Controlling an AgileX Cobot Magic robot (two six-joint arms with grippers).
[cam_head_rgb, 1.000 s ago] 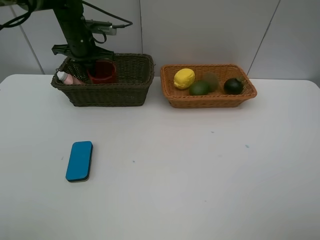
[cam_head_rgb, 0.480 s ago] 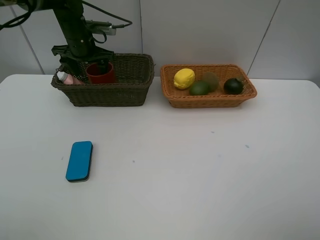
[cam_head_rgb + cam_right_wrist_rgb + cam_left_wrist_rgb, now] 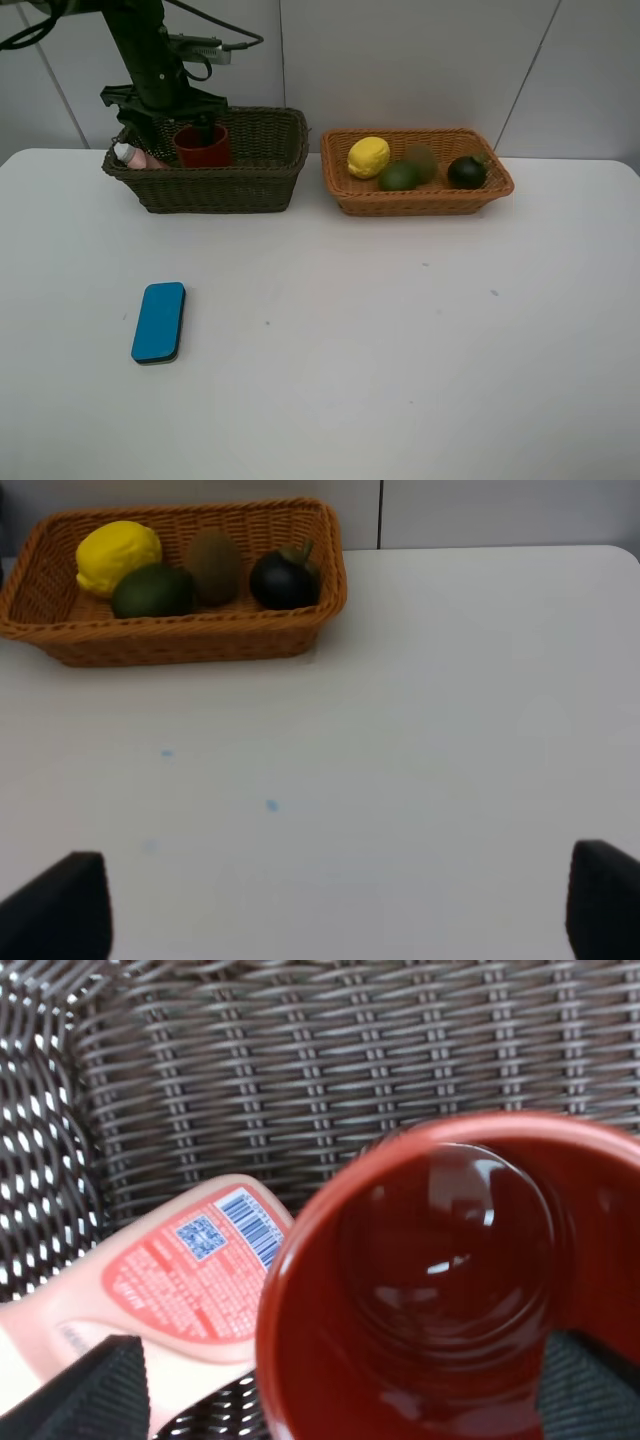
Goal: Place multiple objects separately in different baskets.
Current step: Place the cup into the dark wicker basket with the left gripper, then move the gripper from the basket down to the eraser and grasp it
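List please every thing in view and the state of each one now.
red cup: upright in dark basket, released
pink bottle: lying beside the cup
blue eraser: flat on table, not sorted
lemon, lime, kiwi, mangosteen: in orange basket
left gripper: open over cup
right gripper: open, empty

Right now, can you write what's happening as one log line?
left gripper: jaws open above red cup | cup, pink bottle: in dark basket | blue eraser: on table | right gripper: open, empty
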